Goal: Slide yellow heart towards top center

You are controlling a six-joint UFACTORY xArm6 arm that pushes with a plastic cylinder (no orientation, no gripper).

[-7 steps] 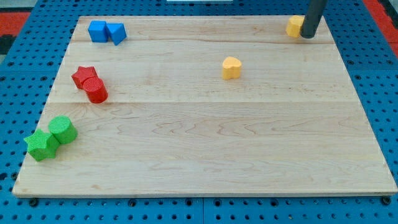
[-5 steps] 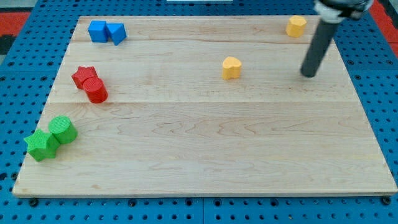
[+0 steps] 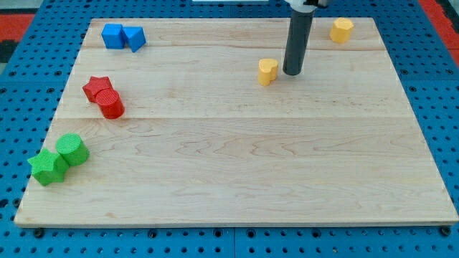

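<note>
Camera view: this arm carries no fingers, only a dark rod; my tip [image 3: 292, 73] rests on the bench [image 3: 237, 165] just right of the yellow heart [image 3: 267, 71], with a thin gap or bare contact, I cannot tell which. The heart sits upper centre-right. A second yellow block [image 3: 342, 29] lies at upper right. Blue blocks [image 3: 122, 36] sit upper left, red blocks [image 3: 103, 96] left, green blocks [image 3: 59, 158] lower left.

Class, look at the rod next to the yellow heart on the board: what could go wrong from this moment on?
My tip sits at the yellow heart's right side, not below it. A push from here would likely send the heart toward the view's left instead of the top. The contact also looks off-centre, so the heart may spin or slip away.
</note>
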